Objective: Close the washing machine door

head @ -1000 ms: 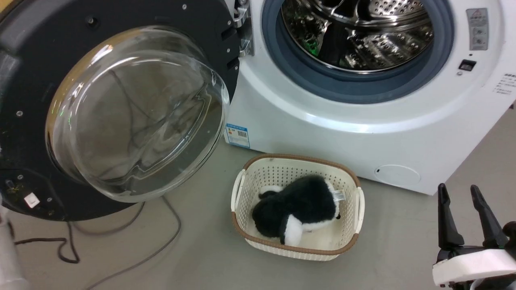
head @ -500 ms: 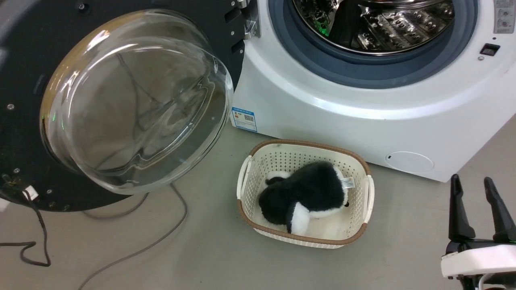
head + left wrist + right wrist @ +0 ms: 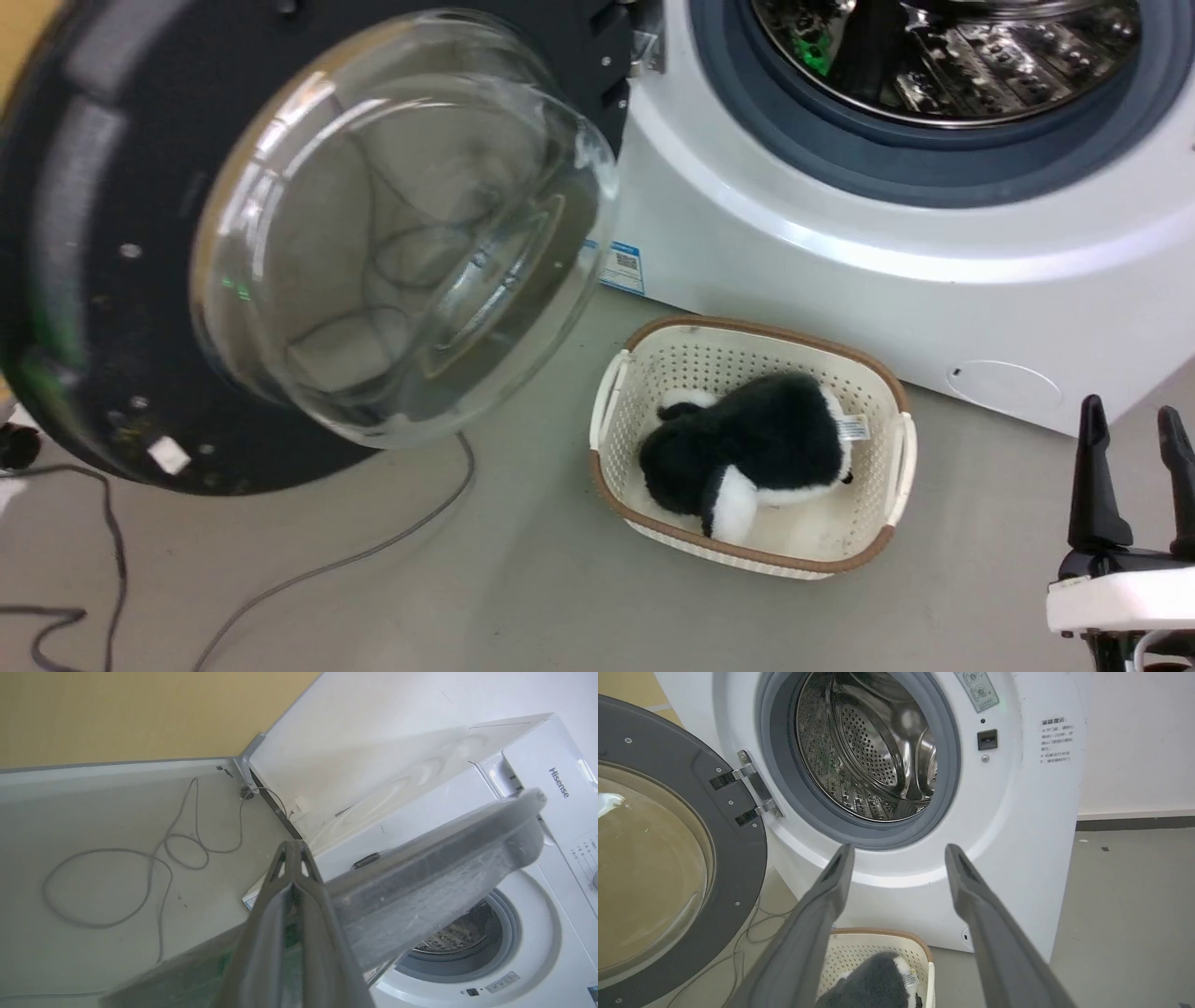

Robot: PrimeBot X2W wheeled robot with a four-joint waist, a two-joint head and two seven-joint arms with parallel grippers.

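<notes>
The washing machine door, a black rim around a bulging glass bowl, stands swung open at the left of the head view, hinged to the white washing machine. The steel drum is uncovered. In the left wrist view my left gripper is shut with nothing between its fingers. It lies along the outer side of the door's blurred edge; I cannot tell whether it touches. My right gripper is open at the lower right, well in front of the machine, and its fingers point at the drum opening.
A cream basket holding a black-and-white plush toy sits on the floor just in front of the machine, under the door's swing path. Grey cables trail over the floor below and behind the door.
The head camera has shifted, so everything sits further right. The door looks blurred and swung slightly towards the machine. Both grippers keep their states.
</notes>
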